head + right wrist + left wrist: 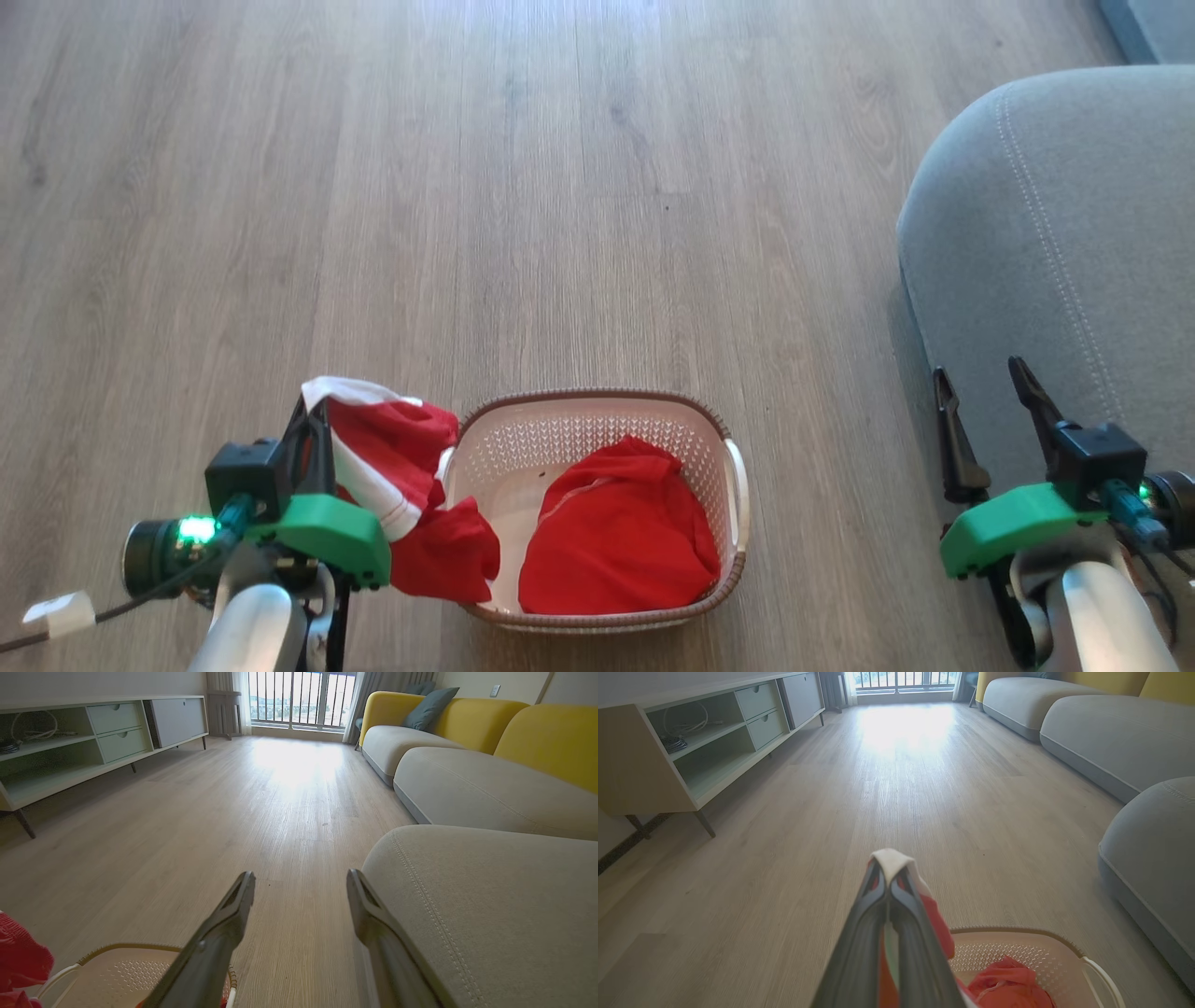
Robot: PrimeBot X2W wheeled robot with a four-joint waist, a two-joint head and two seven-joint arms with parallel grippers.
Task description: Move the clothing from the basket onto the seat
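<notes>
Basket (597, 397), left of the grey seat (1055, 233), holds a plain red garment (621, 537). The left gripper (313, 411), fingers clamped on the white-trimmed red garment (387, 457), holds it over the basket's left rim. The right gripper (977, 368), fingers spread and empty, hovers beside the seat.

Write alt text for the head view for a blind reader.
The left gripper is shut on a bright red fabric garment with white trim, hanging at the left rim of an oval cream-white plastic basket. A plain red garment lies inside. The open right gripper hovers near a large grey fabric seat.
</notes>
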